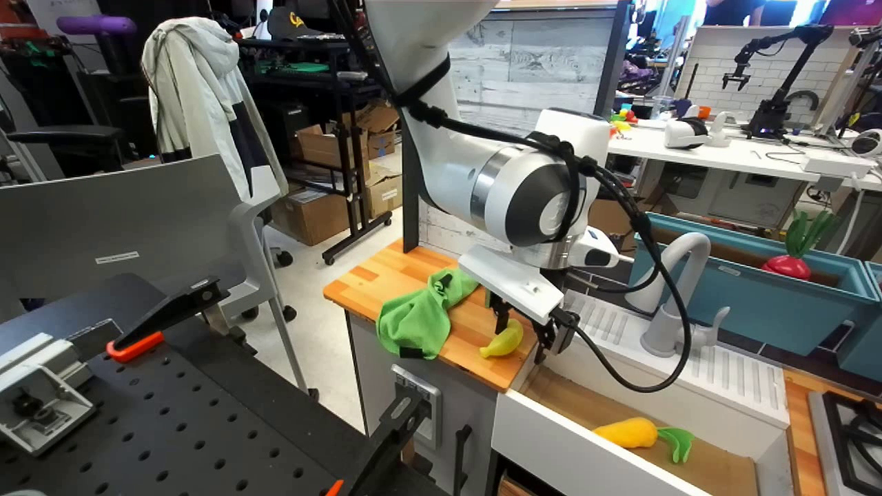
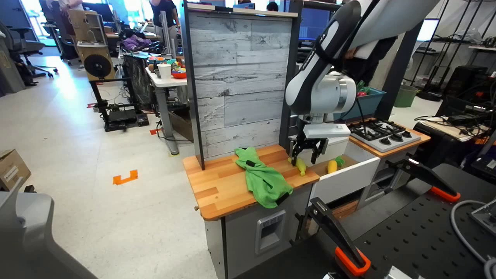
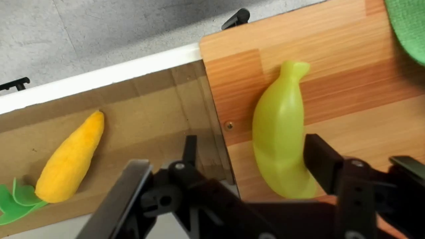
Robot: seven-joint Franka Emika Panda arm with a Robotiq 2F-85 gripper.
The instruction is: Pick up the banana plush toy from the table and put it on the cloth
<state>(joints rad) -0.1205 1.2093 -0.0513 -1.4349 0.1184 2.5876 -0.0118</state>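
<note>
Bright; glare on floor (image 2: 69, 89); sheen on banana (image 3: 279, 132); soft shadows.

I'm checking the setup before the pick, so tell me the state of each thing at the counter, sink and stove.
Pincer: open, holding nothing.
Banana toy: lying on the wooden counter, not gripped.
Green cloth: rumpled, hanging slightly over the counter's edge.
Carrot toy: lying on its side in the sink.
Faucet: no water visible.
Stove: on or off, cannot tell.
</note>
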